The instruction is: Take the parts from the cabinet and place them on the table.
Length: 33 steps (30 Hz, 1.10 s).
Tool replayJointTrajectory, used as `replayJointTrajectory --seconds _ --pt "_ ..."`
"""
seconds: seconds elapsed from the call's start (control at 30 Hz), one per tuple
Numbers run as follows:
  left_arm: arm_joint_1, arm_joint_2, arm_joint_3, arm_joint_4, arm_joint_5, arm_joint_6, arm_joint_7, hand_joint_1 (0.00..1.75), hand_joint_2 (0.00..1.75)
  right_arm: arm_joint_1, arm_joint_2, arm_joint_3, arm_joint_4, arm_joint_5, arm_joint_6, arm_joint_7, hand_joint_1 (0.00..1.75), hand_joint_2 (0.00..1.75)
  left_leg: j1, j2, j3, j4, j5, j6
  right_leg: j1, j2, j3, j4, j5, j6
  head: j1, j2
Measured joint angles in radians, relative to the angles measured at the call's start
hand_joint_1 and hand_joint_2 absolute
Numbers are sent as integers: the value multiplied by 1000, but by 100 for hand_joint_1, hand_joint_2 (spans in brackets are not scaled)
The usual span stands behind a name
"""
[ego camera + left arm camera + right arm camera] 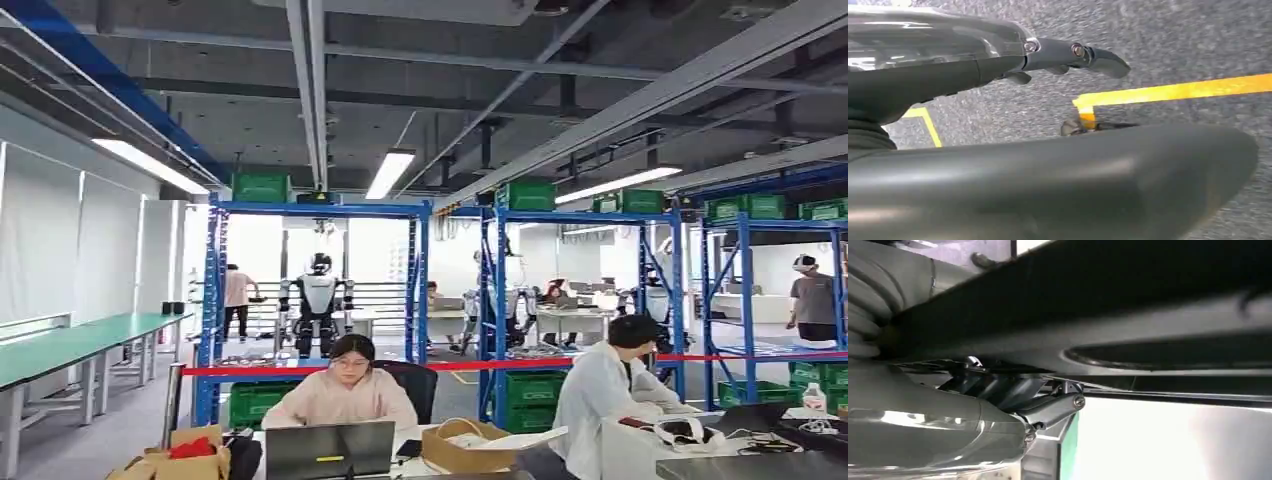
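With my left hand [1068, 55] hanging over the floor, fingers loosely apart and holding nothing, and my right hand [1013, 400] undeterminable, I should approach the blue shelving [320, 210] at 12 o'clock, parts not discernible.

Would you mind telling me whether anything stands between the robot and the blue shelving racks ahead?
Yes: a red barrier tape runs across in front of the blue racks, and two seated people work at desks nearer the robot. No parts are discernible.
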Motion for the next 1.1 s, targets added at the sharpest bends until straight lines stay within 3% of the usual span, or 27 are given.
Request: replayJointTrajectory --seconds 0.07,0.1,0.13,0.17,0.2,0.27,0.3,0.4,0.43,0.47,0.5,0.53,0.57,0.6,0.63,0.7,0.73,0.77,0.8,0.83,0.87,0.9,0.93,0.97,1.0,1.03,1.1 --pt "1 0 0 0 3 0 -1 0 175 2 0 0 0 0 0 0 175 175 -2 0 -99 132 -64 -4 2 0 18 0 -19 -5 0 0" --pt "6 0 0 0 4 0 -1 0 175 5 0 1 0 0 0 0 175 175 -2 0 -138 165 -92 -4 3 1 30 0 -30 -6 0 0" --pt "9 0 0 0 4 0 -1 0 175 6 0 1 0 0 0 0 175 175 -2 0 -158 158 -94 -3 4 3 45 0 -41 -6 0 0" --pt "10 0 -1 0 4 0 -1 0 175 6 0 1 1 0 0 0 175 175 -2 0 -161 121 -74 -2 4 5 62 0 -54 -4 0 0" --pt "10 0 -1 0 4 0 -1 0 175 5 0 1 1 0 0 0 175 175 -2 0 -152 58 -25 0 4 5 82 0 -68 -2 0 0" --pt "14 0 -1 0 5 0 -2 0 175 5 0 1 2 0 0 0 175 175 -2 2 -142 -68 148 3 4 2 111 -1 -97 7 0 0" --pt "14 0 -1 0 6 0 -1 0 175 6 0 2 4 1 0 0 175 175 -9 5 -143 -71 121 6 6 6 123 2 -105 15 -1 0" --pt "14 0 -1 0 5 0 -2 0 175 4 0 1 2 2 0 0 175 175 -14 3 -134 -75 121 28 3 6 127 3 -110 33 0 0" --pt "13 0 -1 0 5 0 -2 0 175 4 0 0 1 1 0 0 175 175 -6 1 -119 -81 119 32 4 5 123 19 -109 37 0 0" --pt "13 0 -1 0 5 0 -3 0 175 4 0 0 0 1 0 0 175 175 -4 1 -103 -88 112 39 3 4 105 66 -100 45 0 0" --pt "12 0 -1 0 5 0 -3 0 175 1 0 0 0 1 0 0 175 175 -3 1 -92 -92 105 42 1 2 64 131 -104 50 0 0" --pt "12 0 -1 0 5 0 -3 0 175 0 0 0 0 1 0 0 175 175 -3 1 -81 -94 97 41 -4 1 14 201 -123 56 0 0" --pt "12 0 -1 0 5 0 -3 0 175 3 -1 0 0 1 0 0 175 175 -2 1 -69 -94 84 41 -7 1 -45 274 -162 60 0 0" --pt "13 0 -1 0 5 0 -3 0 175 6 -1 0 0 1 0 0 175 175 -1 0 -57 -94 73 40 -9 0 -83 310 -192 62 0 0" --pt "15 0 -1 0 5 0 -3 0 175 6 -2 0 1 1 0 0 175 175 0 -1 -40 -94 60 39 -10 1 -108 312 -203 64 0 0" --pt "15 -1 -1 0 5 0 -4 0 175 5 -2 0 1 1 0 0 175 175 1 -4 -3 -95 33 36 -10 0 -108 228 -166 62 0 0" --pt "13 -1 -1 0 5 0 -4 0 175 4 -2 0 1 1 0 0 175 175 2 -4 20 -96 17 33 -10 0 -95 147 -97 59 0 0" --pt "13 -2 -2 0 5 0 -6 0 175 5 -2 0 1 1 0 0 175 175 2 -4 32 -100 1 29 -7 -1 -86 64 13 53 0 0" --pt "8 -2 -2 0 6 0 -7 0 175 6 -3 0 2 1 0 -1 175 175 2 -6 49 -100 -8 23 -1 1 -94 62 49 49 1 0" --pt "6 -3 -2 0 6 0 -8 0 175 5 -3 0 3 2 0 1 175 175 2 -9 50 -112 -11 17 4 2 -89 51 33 38 -2 0" --pt "6 -3 -2 0 6 0 -7 0 175 4 -3 0 2 2 0 2 175 175 2 -8 60 -129 -12 12 5 1 -87 48 40 30 0 0" --pt "9 -4 -2 0 7 0 -8 0 175 3 -2 0 1 2 0 1 175 175 0 -8 66 -121 8 5 4 1 -77 35 35 21 1 0" --pt "8 -4 -2 0 8 0 -8 0 175 3 0 0 -1 2 0 1 175 175 0 -8 68 -112 19 -1 2 5 -55 20 32 17 0 0" --pt "6 -5 -3 0 8 0 -9 0 175 4 0 0 -2 2 0 1 175 175 3 -4 58 -74 26 0 -1 3 -30 2 28 14 1 0" --pt "2 -5 -3 0 9 0 -10 0 175 -1 1 0 -2 1 0 0 175 175 2 -3 17 -4 36 1 -2 1 -10 -8 20 7 1 0" --pt "0 -5 -3 0 9 0 -10 0 175 -4 2 0 -2 2 0 0 175 175 0 -2 -32 64 25 1 -3 1 2 -10 11 4 1 0" --pt "4 -5 -3 0 9 0 -10 0 175 -2 3 0 -2 2 0 0 175 175 -1 -2 -121 151 -63 -2 -3 2 29 -11 -14 0 1 0"
